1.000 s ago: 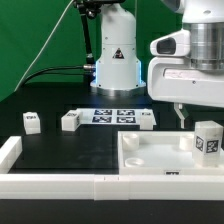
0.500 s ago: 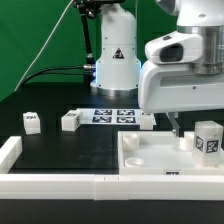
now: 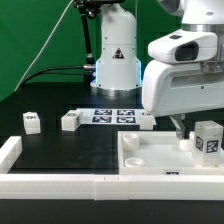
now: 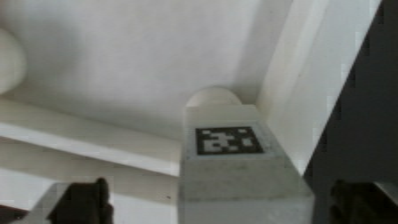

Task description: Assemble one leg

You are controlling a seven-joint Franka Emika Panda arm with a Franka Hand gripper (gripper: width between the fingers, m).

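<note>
Black fingertips of the gripper (image 4: 199, 198) stand spread wide on either side of the leg (image 4: 233, 160), not touching it. That leg (image 3: 208, 139) stands upright on the white panel (image 3: 150, 155) at the exterior view's right, near side. Three more legs (image 3: 70, 120) lie farther left by the marker board (image 3: 112, 115).

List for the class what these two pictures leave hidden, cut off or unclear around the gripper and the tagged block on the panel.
- Gripper: the wrist view's edge crops the fingertips.
- Small white plastic tagged leg: cut by the wrist view's bottom edge.
- Large white square panel: its right side lies outside the frame.
</note>
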